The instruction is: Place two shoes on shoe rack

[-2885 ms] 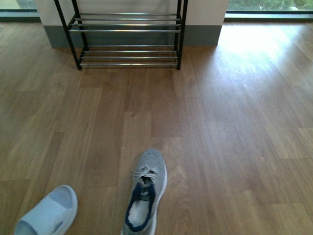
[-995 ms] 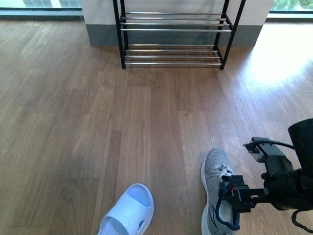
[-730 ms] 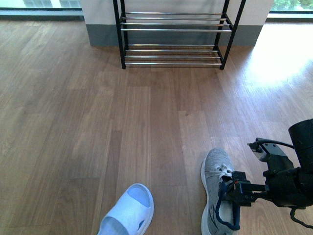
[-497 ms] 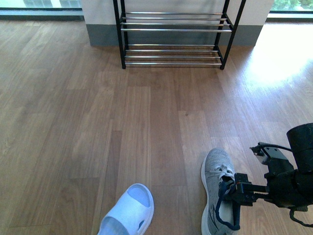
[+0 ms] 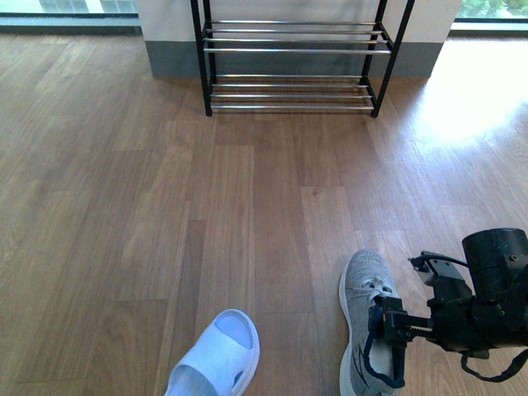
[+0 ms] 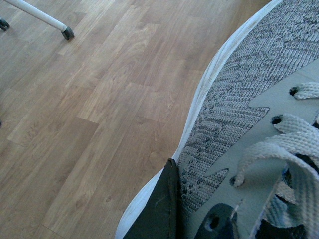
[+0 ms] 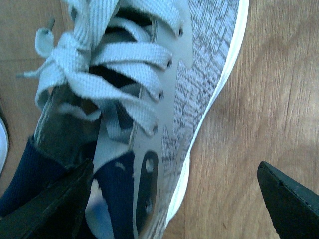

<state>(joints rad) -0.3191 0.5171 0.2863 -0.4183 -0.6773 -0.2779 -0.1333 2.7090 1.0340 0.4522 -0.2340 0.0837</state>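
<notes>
The floor (image 5: 124, 206) is brown wood planks, and it fills the whole room. At the far left a strip of window (image 5: 66, 7) shows. In the middle, by a white wall with a grey bottom band (image 5: 169, 59), stands the shoe rack (image 5: 289, 62). It has a thin black frame and rows of shiny bars, and no shoes are on the bars that show. To the right of it, bright sun (image 5: 470, 91) lies on the floor.

Near the robot, well away from the rack, a pale blue slide (image 5: 216, 356) lies on the floor with its toe toward the rack. To its right lies a grey sneaker (image 5: 361, 318) with a white sole, pale laces and a dark blue collar.

The right arm (image 5: 487, 305) reaches in from the right, low over that sneaker. The right claw (image 7: 172, 184) is spread wide. One finger (image 7: 50, 204) is at the blue collar, and the other (image 7: 289, 199) hangs over bare floor, apart from the sole.

The left wrist view shows a grey knit shoe (image 6: 239, 84) very close up – maybe another sneaker, I cannot tell. A white leg with a little black wheel (image 6: 65, 34) stands far off. The left claw (image 6: 194, 199) is shut, its dark fingers together against the shoe's side – pinching or not, I cannot tell.
</notes>
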